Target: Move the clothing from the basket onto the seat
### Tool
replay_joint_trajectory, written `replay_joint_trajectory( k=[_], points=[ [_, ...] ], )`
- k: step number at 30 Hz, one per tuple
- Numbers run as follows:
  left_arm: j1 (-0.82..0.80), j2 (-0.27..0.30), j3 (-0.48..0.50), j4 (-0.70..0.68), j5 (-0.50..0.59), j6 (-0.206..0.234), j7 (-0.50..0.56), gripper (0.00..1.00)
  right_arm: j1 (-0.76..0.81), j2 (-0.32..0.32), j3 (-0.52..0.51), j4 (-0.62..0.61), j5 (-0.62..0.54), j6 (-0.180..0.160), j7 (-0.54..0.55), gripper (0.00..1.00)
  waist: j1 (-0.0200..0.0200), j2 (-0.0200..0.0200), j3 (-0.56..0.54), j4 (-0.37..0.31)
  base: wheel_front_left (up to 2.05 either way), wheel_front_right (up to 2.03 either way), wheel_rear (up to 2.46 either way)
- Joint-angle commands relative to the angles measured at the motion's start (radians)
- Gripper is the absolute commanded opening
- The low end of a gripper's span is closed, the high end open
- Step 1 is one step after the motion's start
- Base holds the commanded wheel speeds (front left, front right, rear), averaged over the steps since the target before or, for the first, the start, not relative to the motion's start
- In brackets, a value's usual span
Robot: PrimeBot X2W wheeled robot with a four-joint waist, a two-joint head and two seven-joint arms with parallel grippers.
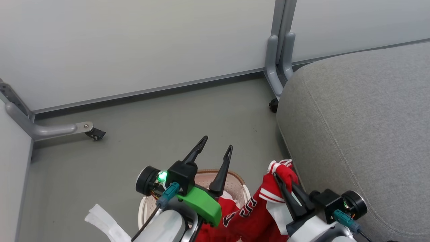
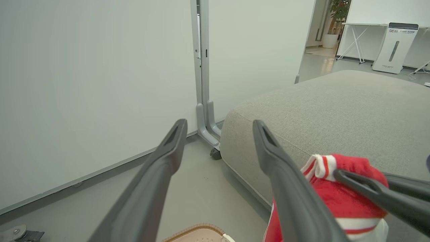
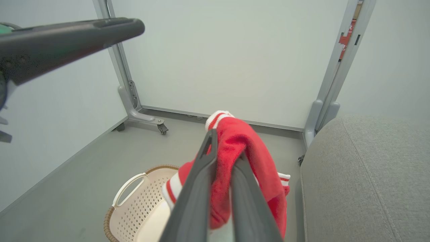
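I have my left gripper (image 1: 217,143), two long dark fingers on a black block with a green plastic bracket (image 1: 201,203), spread wide with nothing between them, tips pointing up and forward. My right gripper (image 1: 285,179) is clamped tight on a fold of the red jersey with white striped trim (image 1: 265,196), fingers raised above its pale forearm (image 1: 312,232).

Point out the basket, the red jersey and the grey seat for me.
basket (image 3: 144,205), right wrist view, on its perforated side wall.
jersey (image 3: 242,141), right wrist view, on the red fabric below the striped trim.
seat (image 1: 362,117), head view, on the cushion's grey top surface.
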Motion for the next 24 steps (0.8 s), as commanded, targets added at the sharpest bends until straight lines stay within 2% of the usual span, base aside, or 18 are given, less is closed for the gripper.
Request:
replay_joint_trajectory(
  k=[1,8,17,24],
  points=[
    [0.013,0.005,0.005,0.003,0.003,0.001,-0.008,1.0,0.008,-0.004,-0.008,-0.013,-0.008,-0.001,0.0,0.0,0.0,0.0,0.003,0.001,0.0,0.0,0.0],
    [0.035,0.025,0.029,-0.016,0.034,-0.006,-0.008,1.0,-0.02,-0.026,-0.023,-0.087,-0.016,-0.001,0.0,0.0,0.0,0.0,0.03,-0.021,0.0,0.0,0.0],
    [0.085,0.059,0.06,-0.049,0.091,-0.066,-0.008,1.0,-0.058,-0.063,-0.073,-0.249,-0.017,-0.001,0.0,0.0,0.0,0.0,0.121,-0.084,0.0,0.0,0.0],
    [0.086,0.078,0.084,-0.097,0.157,-0.113,-0.008,1.0,-0.027,-0.083,-0.129,-0.409,-0.001,-0.001,0.0,0.0,0.0,0.0,0.214,-0.17,0.0,0.0,0.0]
  ],
)
